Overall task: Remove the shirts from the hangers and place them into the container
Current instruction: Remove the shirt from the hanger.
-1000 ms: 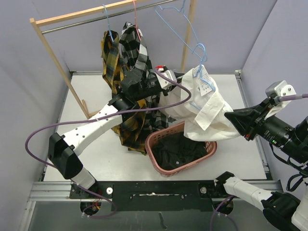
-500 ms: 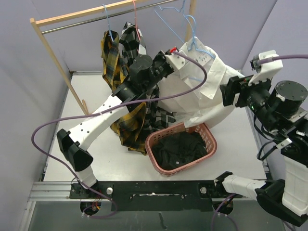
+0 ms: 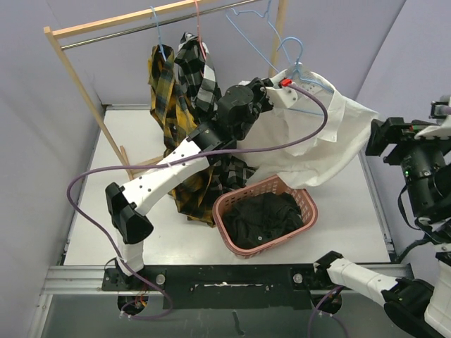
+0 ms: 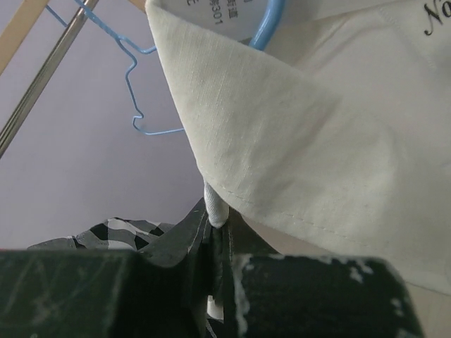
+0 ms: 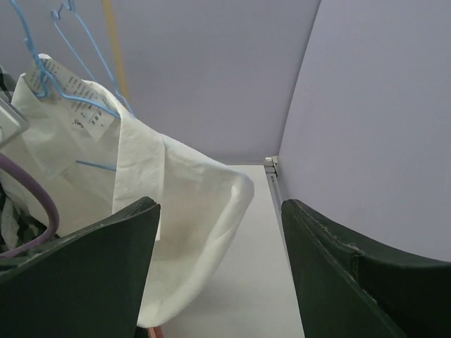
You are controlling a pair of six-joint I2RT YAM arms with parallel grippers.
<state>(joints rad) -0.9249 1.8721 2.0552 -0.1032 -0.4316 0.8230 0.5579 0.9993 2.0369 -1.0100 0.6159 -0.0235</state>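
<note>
Reaching high and across with left tool point(image 3: 280, 79) pinched tight on collar of white shirt point(image 3: 317, 137), hung on blue hanger point(image 3: 297, 60) above pink basket point(image 3: 224, 210) holding black shirt point(image 3: 264, 218). Raised at right edge of counter point(image 3: 141, 232) with right tool point(image 3: 375, 137) spread wide, gripping nothing.

Left tool point(image 3: 277, 86) clamped, arm outstretched; right tool point(image 5: 220, 274) spread wide.

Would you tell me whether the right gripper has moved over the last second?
Yes. The right gripper has drawn back rightward, away from the pink plastic laundry basket, and stands open, off the plain white shirt.
</note>
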